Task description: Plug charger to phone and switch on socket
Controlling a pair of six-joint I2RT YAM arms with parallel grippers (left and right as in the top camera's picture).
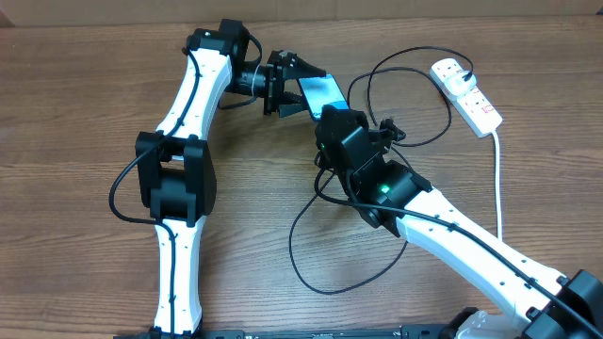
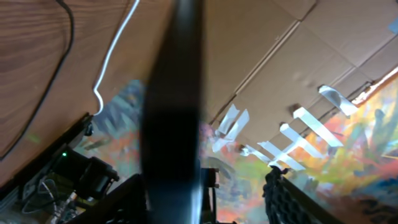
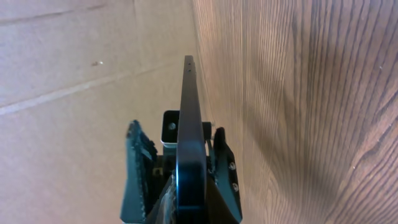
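Observation:
The phone, cyan screen showing, is tilted up off the table between both grippers. My right gripper is shut on its near end; the right wrist view shows the phone edge-on between the fingers. My left gripper is open, its fingers spread either side of the phone's far end; there the phone is a dark blur beside one finger. The charger's black cable loops from the white socket past the right arm to the front. Its connector tip is hidden.
The socket's thick white lead runs down the right side and also shows in the left wrist view. A cardboard wall stands behind the table. The black cable lies around and under the right arm.

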